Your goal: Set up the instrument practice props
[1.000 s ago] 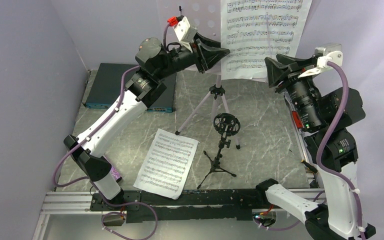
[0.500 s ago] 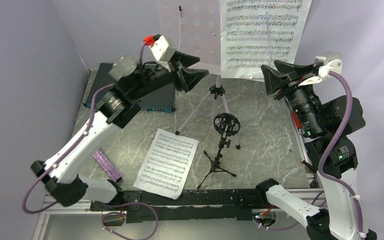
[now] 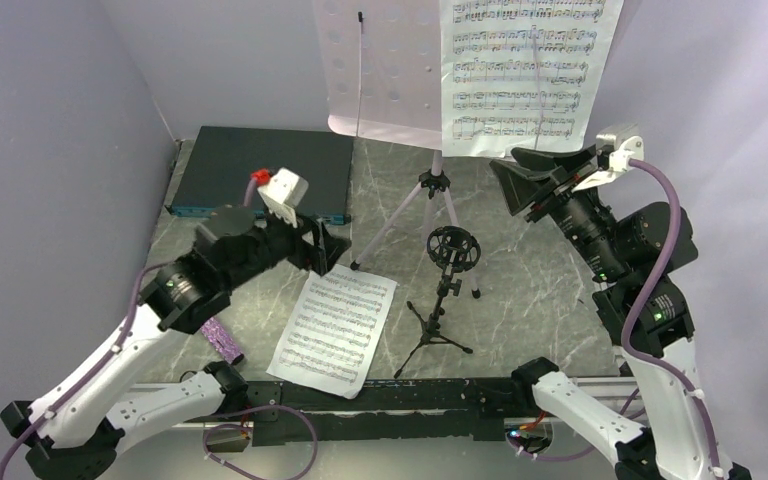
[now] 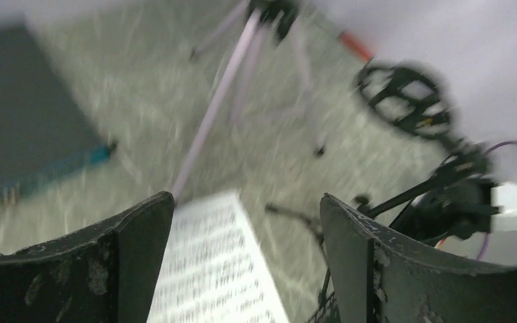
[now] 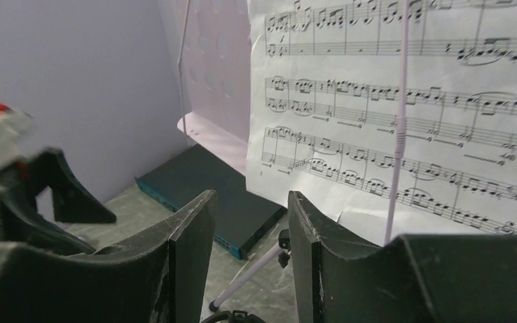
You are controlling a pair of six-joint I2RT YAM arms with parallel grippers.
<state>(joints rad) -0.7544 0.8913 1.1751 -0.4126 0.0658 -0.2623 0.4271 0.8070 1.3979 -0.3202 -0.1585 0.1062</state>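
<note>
Soft, even light is falling from above in the top view, throwing only faint shadows across the grey counter [image 3: 530, 260]. The left wrist view is smearing with motion blur: the music stand [image 4: 209, 121], mic stand [image 4: 407, 101] and lying sheet-music page [image 4: 215, 269] are all streaking. The right wrist view is showing the upright page [image 5: 390, 101] crisply, with the right end effector [image 5: 249, 202] sitting dark in front.

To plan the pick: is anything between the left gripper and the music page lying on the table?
Nothing visible. The open left gripper hangs over the page at its far end; the mic stand stands aside.
</note>
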